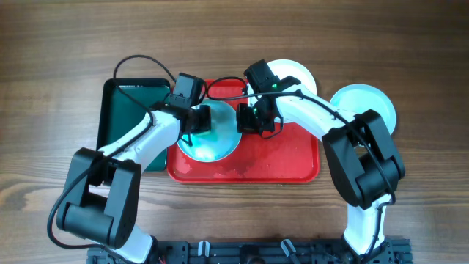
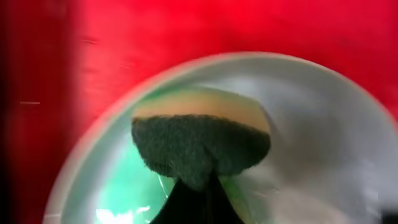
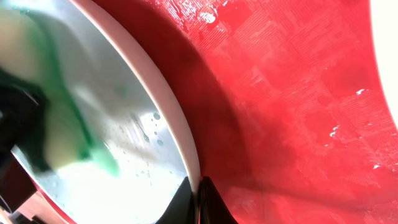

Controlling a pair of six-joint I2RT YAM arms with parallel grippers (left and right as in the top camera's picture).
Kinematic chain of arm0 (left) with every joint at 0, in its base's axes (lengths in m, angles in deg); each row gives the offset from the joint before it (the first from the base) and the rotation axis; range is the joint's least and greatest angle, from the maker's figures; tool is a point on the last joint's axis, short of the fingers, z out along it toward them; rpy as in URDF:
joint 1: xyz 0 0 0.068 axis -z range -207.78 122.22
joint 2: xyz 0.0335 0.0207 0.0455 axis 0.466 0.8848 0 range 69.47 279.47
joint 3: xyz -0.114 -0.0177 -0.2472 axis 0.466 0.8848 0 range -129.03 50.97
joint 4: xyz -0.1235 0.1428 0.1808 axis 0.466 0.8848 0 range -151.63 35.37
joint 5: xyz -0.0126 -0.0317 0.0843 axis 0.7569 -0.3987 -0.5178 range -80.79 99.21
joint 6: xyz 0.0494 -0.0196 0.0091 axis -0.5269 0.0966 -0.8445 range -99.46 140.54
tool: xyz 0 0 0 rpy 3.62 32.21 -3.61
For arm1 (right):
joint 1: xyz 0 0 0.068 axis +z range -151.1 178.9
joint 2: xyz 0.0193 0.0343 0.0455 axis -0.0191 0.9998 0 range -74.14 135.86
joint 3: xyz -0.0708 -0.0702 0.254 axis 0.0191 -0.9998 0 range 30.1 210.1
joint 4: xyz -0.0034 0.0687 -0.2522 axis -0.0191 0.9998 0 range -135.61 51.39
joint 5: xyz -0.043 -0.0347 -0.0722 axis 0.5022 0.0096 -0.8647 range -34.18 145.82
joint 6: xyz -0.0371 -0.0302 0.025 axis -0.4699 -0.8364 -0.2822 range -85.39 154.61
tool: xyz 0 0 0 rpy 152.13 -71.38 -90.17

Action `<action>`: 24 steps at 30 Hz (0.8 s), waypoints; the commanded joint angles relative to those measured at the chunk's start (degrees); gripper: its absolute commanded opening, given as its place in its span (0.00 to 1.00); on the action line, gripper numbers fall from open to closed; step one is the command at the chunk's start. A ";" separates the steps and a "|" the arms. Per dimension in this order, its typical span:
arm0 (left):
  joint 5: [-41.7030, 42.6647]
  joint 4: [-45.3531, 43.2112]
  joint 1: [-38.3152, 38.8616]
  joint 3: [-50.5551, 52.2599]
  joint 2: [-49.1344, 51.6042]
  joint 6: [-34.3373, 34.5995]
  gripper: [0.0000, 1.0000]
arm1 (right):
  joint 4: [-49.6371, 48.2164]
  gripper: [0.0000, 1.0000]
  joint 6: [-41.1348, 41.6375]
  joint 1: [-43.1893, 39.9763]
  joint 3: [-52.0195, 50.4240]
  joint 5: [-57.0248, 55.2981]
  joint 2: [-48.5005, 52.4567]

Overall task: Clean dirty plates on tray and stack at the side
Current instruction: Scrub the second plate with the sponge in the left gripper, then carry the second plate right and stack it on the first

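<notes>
A pale plate with a green-teal smear lies on the red tray. My left gripper is shut on a sponge with a dark green scrub face and a yellow back, pressed on the plate. My right gripper is shut on the plate's right rim; the red tray shows beside it. A white plate lies on the back right of the tray, partly hidden by my right arm. A pale blue plate lies on the table to the right.
A dark green tray lies left of the red tray, under my left arm. The red tray's surface is wet with droplets. Wooden table surrounds everything.
</notes>
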 commanded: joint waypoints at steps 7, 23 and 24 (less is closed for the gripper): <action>-12.74 22.40 -0.46 -16.68 -0.98 6.58 0.04 | -0.20 0.04 0.50 -0.24 0.46 0.96 0.81; -5.68 37.57 -18.36 -27.39 -3.10 6.54 0.04 | -1.95 0.04 8.11 0.79 0.44 0.31 2.47; -5.68 37.59 -18.75 -27.39 -3.10 6.54 0.04 | -1.92 0.04 8.00 0.79 0.44 0.37 2.45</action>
